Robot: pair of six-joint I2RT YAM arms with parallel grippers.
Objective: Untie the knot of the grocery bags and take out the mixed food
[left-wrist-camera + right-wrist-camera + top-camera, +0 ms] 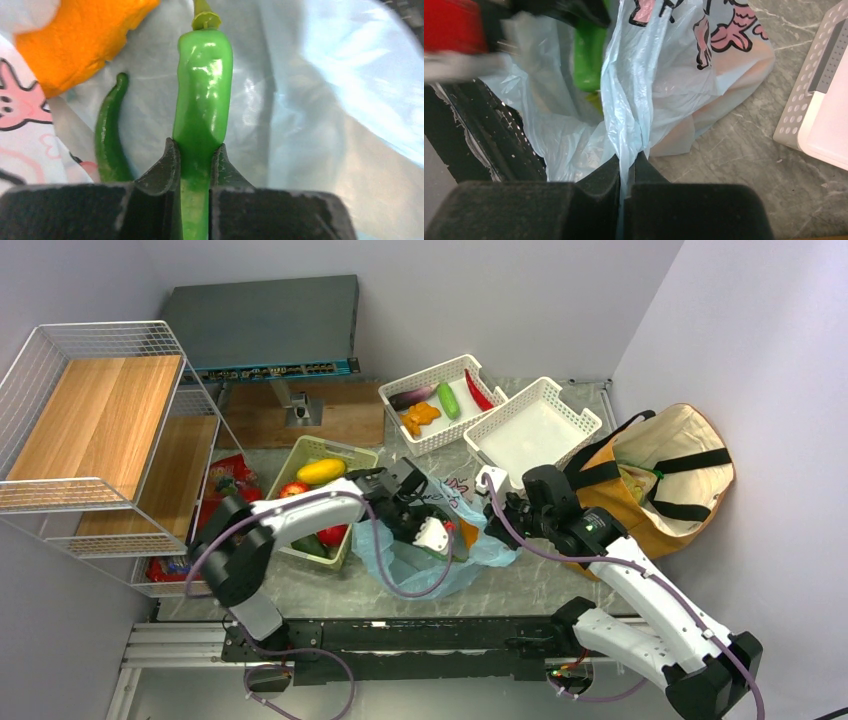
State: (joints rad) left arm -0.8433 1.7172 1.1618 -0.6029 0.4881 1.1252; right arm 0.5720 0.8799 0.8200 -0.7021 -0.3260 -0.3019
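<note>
The light-blue plastic bag (470,550) lies open on the table between the arms. My left gripper (195,155) is inside it, shut on a shiny green pepper (202,100) near its lower end. An orange carrot (85,40) and a thin dark-green pod (110,135) lie in the bag beside it. My right gripper (626,165) is shut on a bunched fold of the bag's edge (629,115) and holds it up. The pepper also shows in the right wrist view (589,55). The mustard-brown tote (610,490) lies open at the right, black straps across its cream lining.
A green basket (330,445) on the left holds a yellow mango (320,471) and a red apple (293,489). A white basket (425,372) holds an eggplant, cucumber, chili and orange pieces. An empty white basket (505,406) stands beside it. A wire shelf (100,430) is at far left.
</note>
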